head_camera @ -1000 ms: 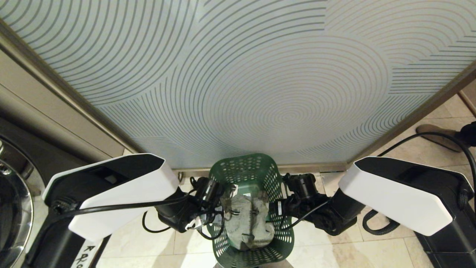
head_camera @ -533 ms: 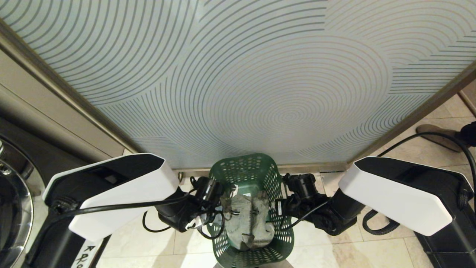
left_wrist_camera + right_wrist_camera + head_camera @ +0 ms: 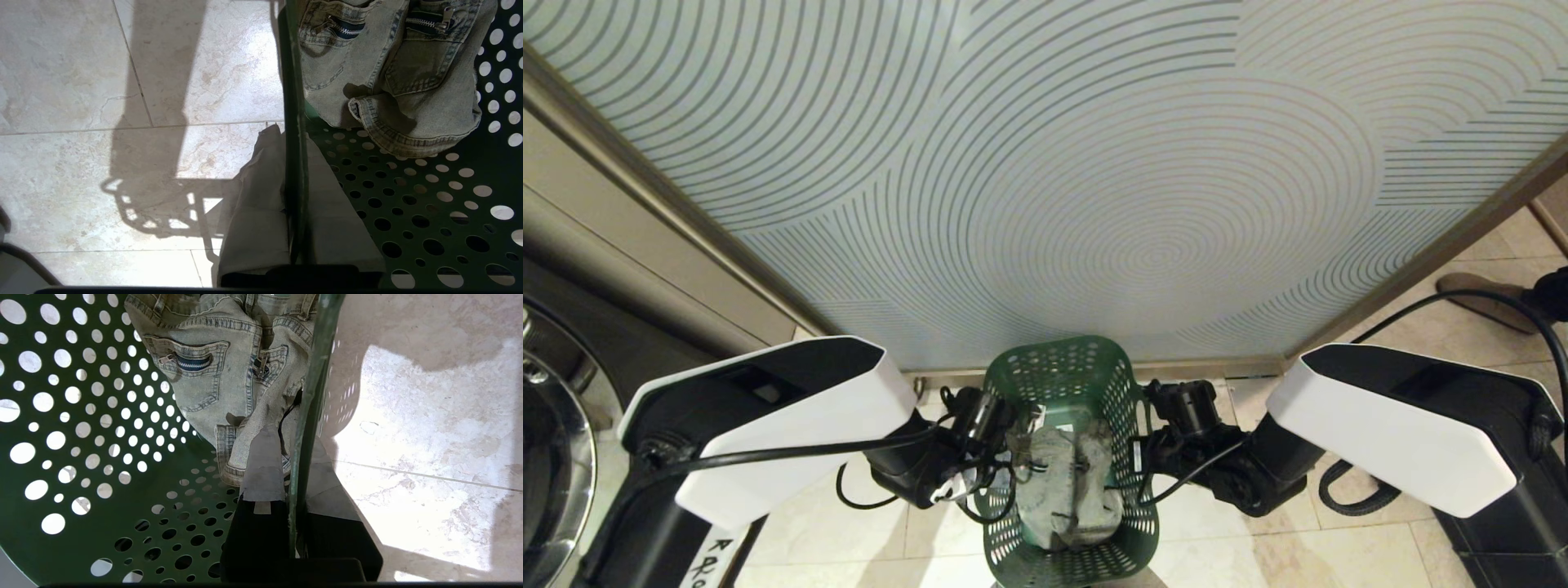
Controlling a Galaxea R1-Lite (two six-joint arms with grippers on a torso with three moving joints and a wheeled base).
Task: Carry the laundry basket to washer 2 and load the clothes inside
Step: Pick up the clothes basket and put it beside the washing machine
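Note:
The dark green perforated laundry basket [image 3: 1058,371] stands on the tiled floor between my two arms, close to a patterned wall panel. The clothes [image 3: 1066,486], a pale denim garment with zipped pockets, lie inside it [image 3: 392,81] [image 3: 212,384]. My left gripper [image 3: 1006,434] [image 3: 292,136] is shut on the basket's left rim [image 3: 294,81], one finger outside and one inside. My right gripper [image 3: 1137,456] [image 3: 300,439] is shut on the right rim [image 3: 320,355] the same way. A washer's chrome door ring [image 3: 560,457] shows at the left edge; its number is out of view.
The ribbed panel [image 3: 1094,180] rises right behind the basket. A person's shoe [image 3: 1478,296] rests on the tiles at the right, and a black cable [image 3: 1486,298] arcs over my right arm. Pale floor tiles [image 3: 81,122] lie on both sides of the basket.
Both grippers have closed from open onto the basket's side rims. The basket's sides have drawn in a little between them. The arms have kept their places.

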